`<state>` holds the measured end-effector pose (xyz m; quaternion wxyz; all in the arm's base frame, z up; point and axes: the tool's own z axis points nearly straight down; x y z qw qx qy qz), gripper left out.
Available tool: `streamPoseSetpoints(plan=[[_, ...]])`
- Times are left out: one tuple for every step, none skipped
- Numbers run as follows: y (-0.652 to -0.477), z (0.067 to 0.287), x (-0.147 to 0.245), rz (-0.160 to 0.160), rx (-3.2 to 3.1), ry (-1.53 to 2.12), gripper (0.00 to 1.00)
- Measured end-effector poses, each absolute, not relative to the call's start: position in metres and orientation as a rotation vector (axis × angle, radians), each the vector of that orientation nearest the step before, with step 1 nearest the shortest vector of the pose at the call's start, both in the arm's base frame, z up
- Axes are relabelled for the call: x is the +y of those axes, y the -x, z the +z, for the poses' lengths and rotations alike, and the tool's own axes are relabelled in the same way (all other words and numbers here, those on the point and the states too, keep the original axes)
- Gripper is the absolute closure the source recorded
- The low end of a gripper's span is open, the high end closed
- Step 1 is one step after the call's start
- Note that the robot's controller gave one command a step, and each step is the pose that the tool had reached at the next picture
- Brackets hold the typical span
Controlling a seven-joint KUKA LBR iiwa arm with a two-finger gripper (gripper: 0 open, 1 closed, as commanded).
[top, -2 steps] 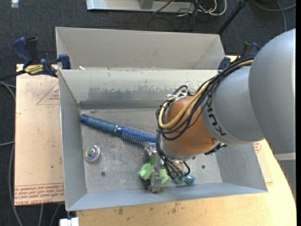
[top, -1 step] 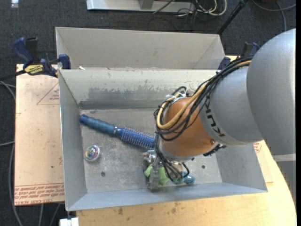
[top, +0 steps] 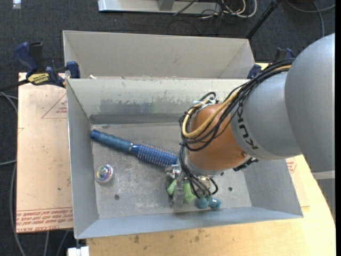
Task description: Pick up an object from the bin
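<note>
Down by the bin's (top: pixel 81 159) front wall, my gripper (top: pixel 181 190) meets one green object (top: pixel 171 188) beside one teal piece (top: pixel 209 202), spread or closed I cannot tell, with one blue brush (top: pixel 136 149) and one shiny ball (top: pixel 104 173) lying leftward.

- Grey metal bin (top: pixel 80 159): occupying centre of frame.
- Arm (top: pixel 298 111), orange wrist cover (top: pixel 213 137): reaching in from right.
- Gripper (top: pixel 181 188): hanging low at lower centre, against small green thing (top: pixel 172 188); contact unclear.
- Teal thing (top: pixel 209 202): lying just right of gripper.
- Blue brush (top: pixel 139 150): lying diagonally, handle pointing upper left, head ending beside wrist cover.
- Small shiny round thing (top: pixel 104 173): sitting well apart, lower left.
</note>
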<state>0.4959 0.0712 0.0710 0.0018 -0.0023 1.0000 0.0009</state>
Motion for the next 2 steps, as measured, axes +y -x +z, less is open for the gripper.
streamPoseSetpoints(plan=[[-0.490,0.152,0.071,0.004,3.134,-0.021,1.00],[-0.484,0.240,0.086,0.005,3.132,-0.026,1.00]])
